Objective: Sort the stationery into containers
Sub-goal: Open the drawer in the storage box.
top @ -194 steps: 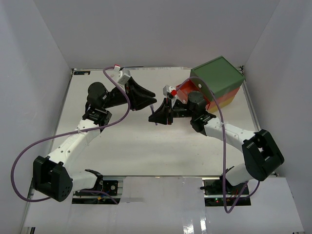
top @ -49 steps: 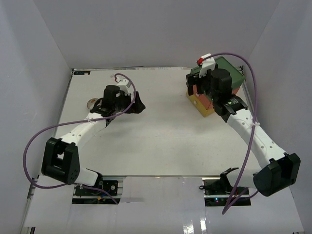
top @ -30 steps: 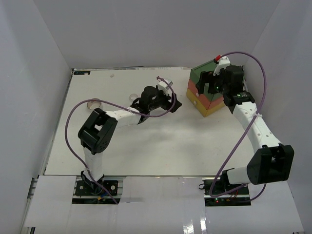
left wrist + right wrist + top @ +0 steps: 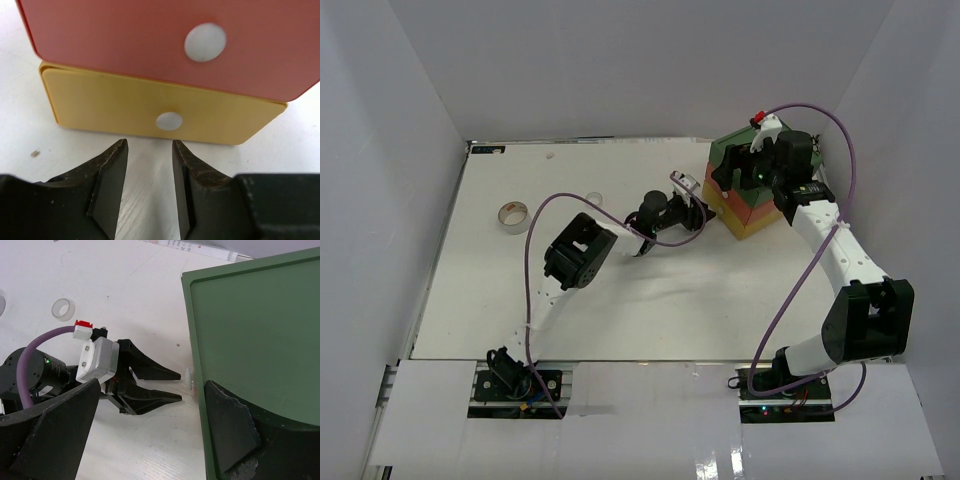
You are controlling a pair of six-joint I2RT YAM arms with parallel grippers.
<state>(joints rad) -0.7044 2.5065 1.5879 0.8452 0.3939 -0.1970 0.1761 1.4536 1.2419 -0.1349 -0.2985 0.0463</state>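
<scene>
Yellow drawer (image 4: 150,107); knob (image 4: 169,121) just ahead of left gripper (image 4: 149,144); jaws apart, empty

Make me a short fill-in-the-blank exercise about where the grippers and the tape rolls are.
1. The left gripper faces the white knob of the ___ drawer.
2. The right gripper is over the ___ top of the chest.
3. The beige tape roll lies ___ from the chest than the clear tape roll.
Missing words: yellow; green; farther.
</scene>
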